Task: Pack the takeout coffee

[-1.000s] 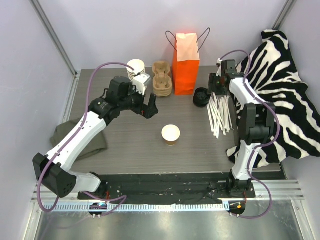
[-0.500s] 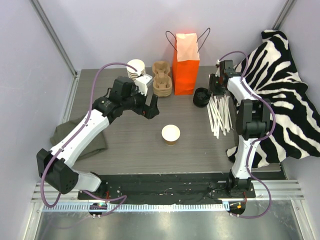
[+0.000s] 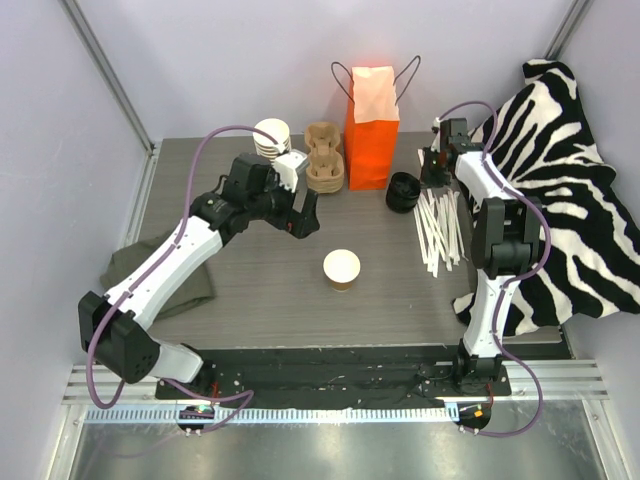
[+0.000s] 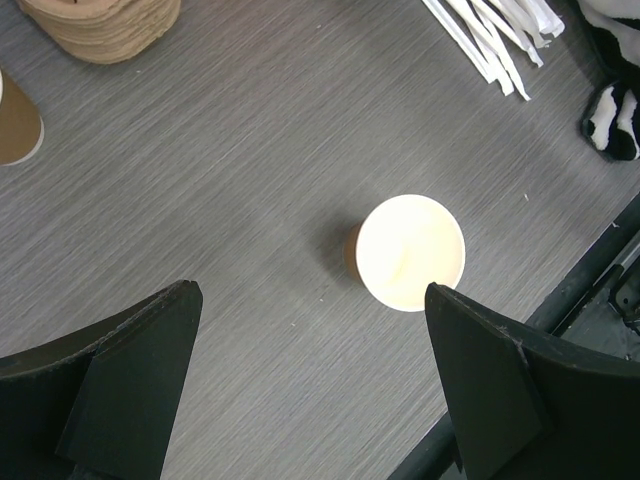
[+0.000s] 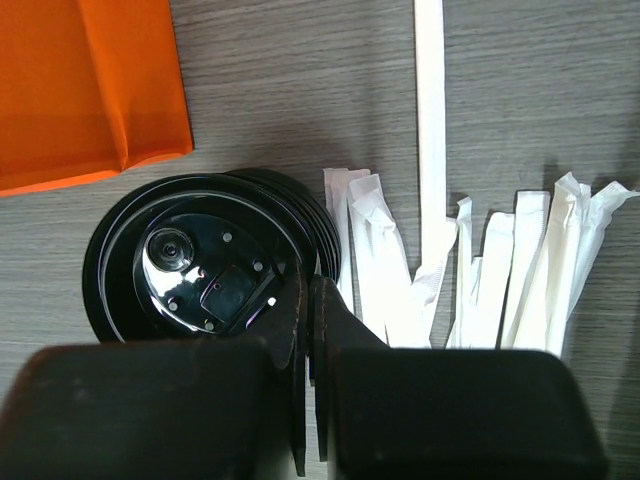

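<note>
The right gripper (image 5: 305, 290) is being held pressed together, black lids (image 5: 190, 260) beneath its tips, arm outstretched; left gripper (image 4: 310, 290) spread, paper cup (image 4: 410, 250) below.

The right gripper (image 5: 308, 292) has its fingers pressed together, the tips at the near right rim of a stack of black lids (image 5: 190, 265); whether they pinch it is unclear. Wrapped white straws (image 5: 520, 262) lie to the fingers' right. An orange bag (image 5: 90, 90) lies ahead and left on the grey table (image 5: 300, 100).
</note>
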Motion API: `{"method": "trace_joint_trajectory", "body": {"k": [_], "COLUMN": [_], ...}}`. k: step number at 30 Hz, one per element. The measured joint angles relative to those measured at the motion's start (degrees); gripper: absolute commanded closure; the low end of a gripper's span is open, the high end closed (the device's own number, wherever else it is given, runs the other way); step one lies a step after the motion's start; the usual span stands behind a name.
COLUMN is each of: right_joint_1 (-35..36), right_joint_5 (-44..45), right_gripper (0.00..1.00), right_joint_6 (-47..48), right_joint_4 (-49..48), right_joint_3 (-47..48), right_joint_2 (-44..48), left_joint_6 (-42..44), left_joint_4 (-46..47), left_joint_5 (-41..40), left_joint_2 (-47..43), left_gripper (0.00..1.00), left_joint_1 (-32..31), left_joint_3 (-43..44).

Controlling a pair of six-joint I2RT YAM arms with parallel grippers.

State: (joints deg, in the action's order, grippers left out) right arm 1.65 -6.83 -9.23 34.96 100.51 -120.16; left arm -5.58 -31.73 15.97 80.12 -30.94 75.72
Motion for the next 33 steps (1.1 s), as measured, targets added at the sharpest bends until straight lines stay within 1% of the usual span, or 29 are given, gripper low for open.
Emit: {"method": "trace_joint_trajectory", "body": {"k": [7,11,15,20,24,28,31,33], "right_joint_1": [-0.4,-0.6,-0.7,-0.8,-0.9,-0.7,0.5,1.7], "right_joint_5": [-1.3,-1.7,-2.2,-5.5,-11.8,-18.7,-23.1,-25.6], "right_gripper": [0.99,0.99,0.99,0.99,0.99,0.99,0.99,0.99], "right_joint_6": [0.0,0.0,0.4,1.4,1.6,1.7,2.1,2.5], "right_joint_4": [0.5,0.9,1.0,1.2,1.7,2.8,5.5,7.4], "right_joint_3": [0.0,0.0,-0.6,-3.2,-7.7,-15.6,-20.9,-22.8], "right_joint_2": [0.3,2.3,7.2,16.7,26.0,34.6,39.1,40.3], "left_joint_6": [0.0,0.0,0.4,3.5,10.7,24.4,36.6,45.0], "left_joint_4": [-0.1,-0.4,-1.9,-2.3,-1.6,-2.7,-3.3,-3.7], "left_joint_5": [0.0,0.0,-0.4,0.8,4.9,9.0,9.3,8.9], "left_joint_2": [0.4,0.4,0.4,-1.4,-7.3,-15.1,-19.9,-22.9], "left_gripper": [0.00,0.00,0.00,0.00,0.00,0.00,0.00,0.00], "left_joint_1": [0.0,0.0,0.0,0.0,0.2,-0.8,-3.9,-7.1], "left_joint_3": [0.0,0.0,1.0,1.7,-0.2,-2.0,-4.5,-7.7]}}
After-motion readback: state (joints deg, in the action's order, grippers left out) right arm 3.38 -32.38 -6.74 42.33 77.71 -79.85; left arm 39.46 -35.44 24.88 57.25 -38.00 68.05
